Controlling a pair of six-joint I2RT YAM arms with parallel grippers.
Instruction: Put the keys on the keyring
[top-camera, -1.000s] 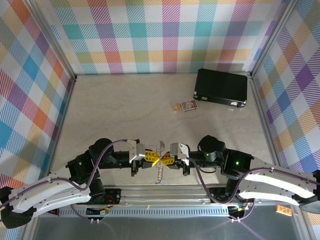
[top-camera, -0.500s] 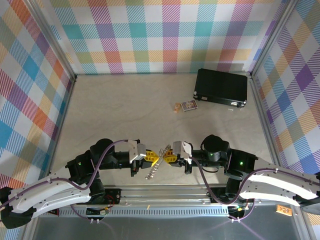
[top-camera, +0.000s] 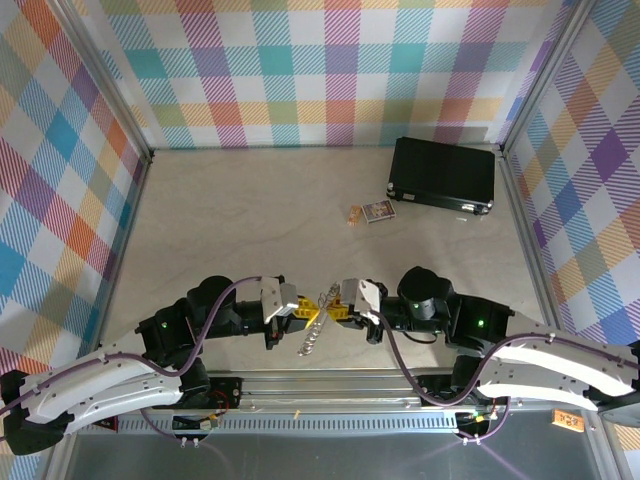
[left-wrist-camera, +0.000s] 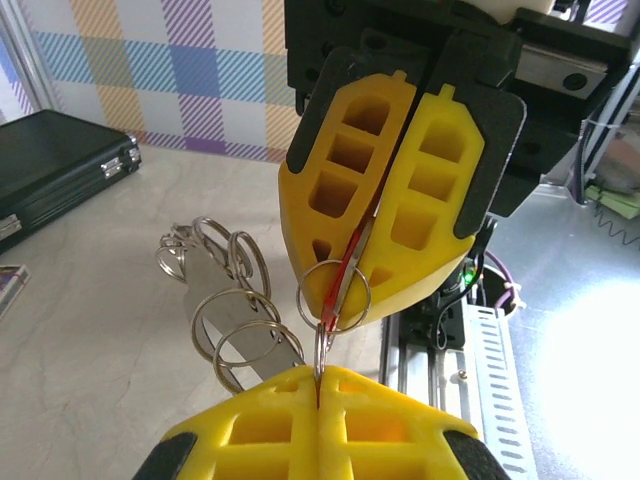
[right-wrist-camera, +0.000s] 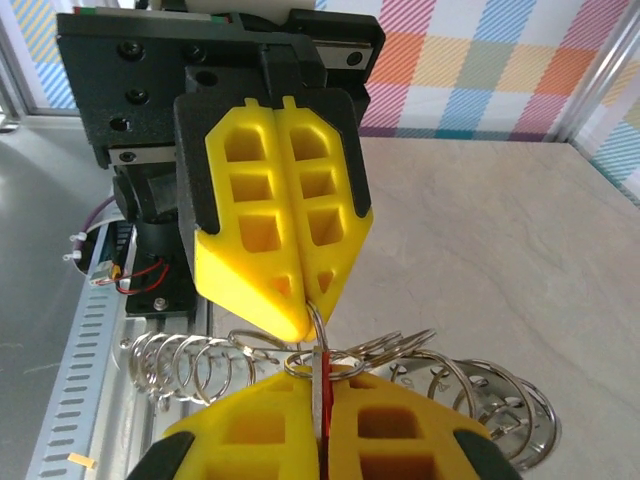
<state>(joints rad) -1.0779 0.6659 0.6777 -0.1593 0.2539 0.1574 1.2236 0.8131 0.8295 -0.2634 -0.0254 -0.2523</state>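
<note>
Two tools meet: left tool (top-camera: 303, 316) pinches keyring (left-wrist-camera: 232, 330), right tool (top-camera: 335, 313) pinches key (left-wrist-camera: 348, 272)

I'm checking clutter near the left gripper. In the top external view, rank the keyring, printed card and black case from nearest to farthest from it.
1. keyring, held at the left gripper, near edge.
2. printed card, farther back, to the right.
3. black case, back right corner.

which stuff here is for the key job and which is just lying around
For the job:
key
keyring
left end effector, gripping the keyring
right end effector, gripping the key

Lying about:
case
card
</note>
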